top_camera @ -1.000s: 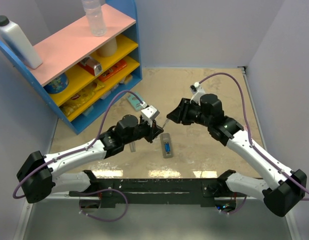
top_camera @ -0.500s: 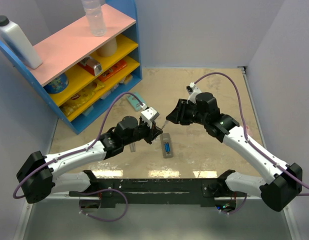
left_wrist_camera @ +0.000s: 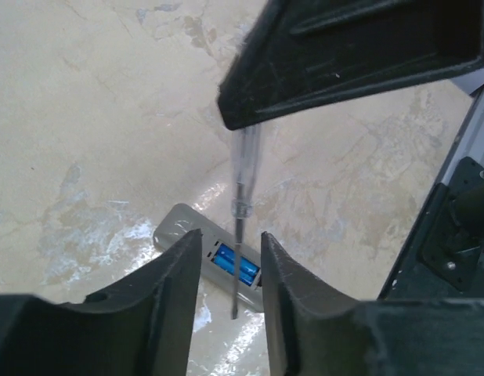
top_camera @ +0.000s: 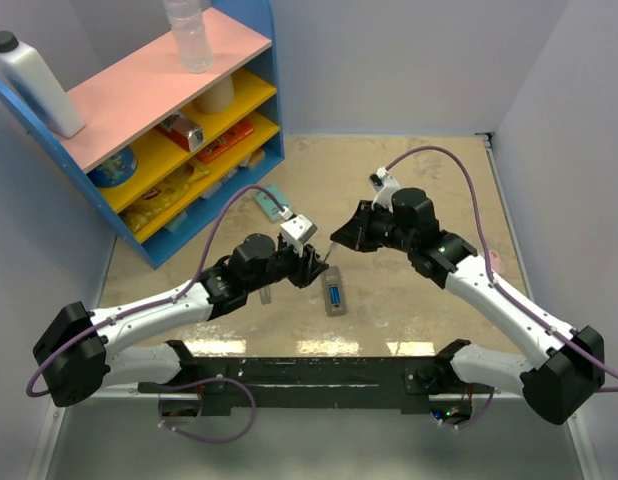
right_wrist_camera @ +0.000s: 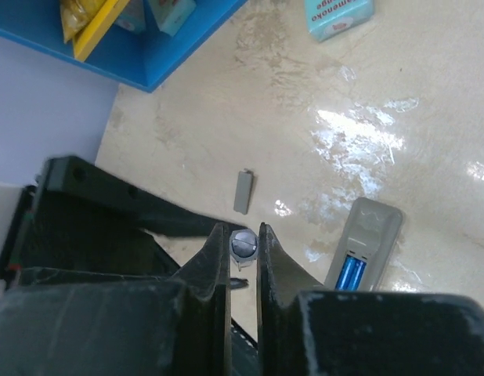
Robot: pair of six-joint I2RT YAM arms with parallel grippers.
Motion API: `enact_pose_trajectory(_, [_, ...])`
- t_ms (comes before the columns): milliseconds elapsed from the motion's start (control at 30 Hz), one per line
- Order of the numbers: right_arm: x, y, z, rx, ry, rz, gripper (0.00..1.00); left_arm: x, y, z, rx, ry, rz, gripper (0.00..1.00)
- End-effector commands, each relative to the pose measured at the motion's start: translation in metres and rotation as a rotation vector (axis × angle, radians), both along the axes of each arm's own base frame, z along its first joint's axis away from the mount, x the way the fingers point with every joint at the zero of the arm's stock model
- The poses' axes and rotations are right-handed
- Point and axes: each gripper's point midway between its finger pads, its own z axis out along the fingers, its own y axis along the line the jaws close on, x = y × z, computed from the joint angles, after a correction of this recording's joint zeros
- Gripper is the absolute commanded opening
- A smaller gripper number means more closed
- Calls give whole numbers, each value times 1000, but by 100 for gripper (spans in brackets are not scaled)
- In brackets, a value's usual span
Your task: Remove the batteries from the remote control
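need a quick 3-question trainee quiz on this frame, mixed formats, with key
1. True or false: both blue cylindrical batteries sit inside the slim grey remote control.
2. Which gripper holds the thin clear-handled metal tool? A) left B) right C) neither
3. Fill in: the small flat grey cover lies on the ___, apart from the remote control.

Key
1. True; the compartment is open and both are in it.
2. B; the right gripper is closed on it.
3. table
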Motion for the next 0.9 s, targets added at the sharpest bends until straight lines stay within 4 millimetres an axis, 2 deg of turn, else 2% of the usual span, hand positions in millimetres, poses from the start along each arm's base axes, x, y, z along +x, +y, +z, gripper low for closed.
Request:
enact_pose_trajectory(0, [-5, -11, -1, -15, -143, 22, 0, 7, 3, 15, -53, -14, 65, 48])
enact_pose_trajectory(67, [0, -19, 8, -6, -240, -20, 0, 10, 7, 18, -68, -15, 98, 56])
enact_pose_trajectory(100, [-2, -23, -2, -23, -236, -22, 0, 8, 8, 15, -80, 8, 110, 57])
enact_pose_trajectory(267, [2, -37, -11, -57, -288, -84, 0, 13, 12, 10, -86, 71, 178, 57])
enact_pose_trajectory(300, [0, -40, -20, -64, -285, -90, 0, 13, 12, 8, -94, 97, 192, 56])
enact_pose_trajectory(333, [2, -39, -18, -45, -311, -98, 0, 17, 14, 4, -87, 114, 220, 56])
enact_pose_trajectory(367, [2, -43, -29, -56, -304, -115, 0, 17, 14, -4, -64, 145, 232, 56])
enact_pose_trajectory(467, [4, -50, -41, -74, -298, -156, 0, 16, 13, -19, -41, 207, 246, 55])
enact_pose_trajectory(567, [5, -55, -47, -84, -283, -188, 0, 16, 13, -33, -26, 256, 259, 55])
enact_pose_trajectory(800, [9, -77, -53, -35, -168, -397, 0, 18, 9, -66, -6, 358, 271, 53])
enact_pose_trajectory(833, [8, -83, -61, -58, -137, -429, 0, 17, 7, -69, -5, 366, 266, 53])
enact_pose_trajectory(867, [8, -85, -61, -61, -130, -443, 0, 17, 6, -74, 4, 378, 265, 53])
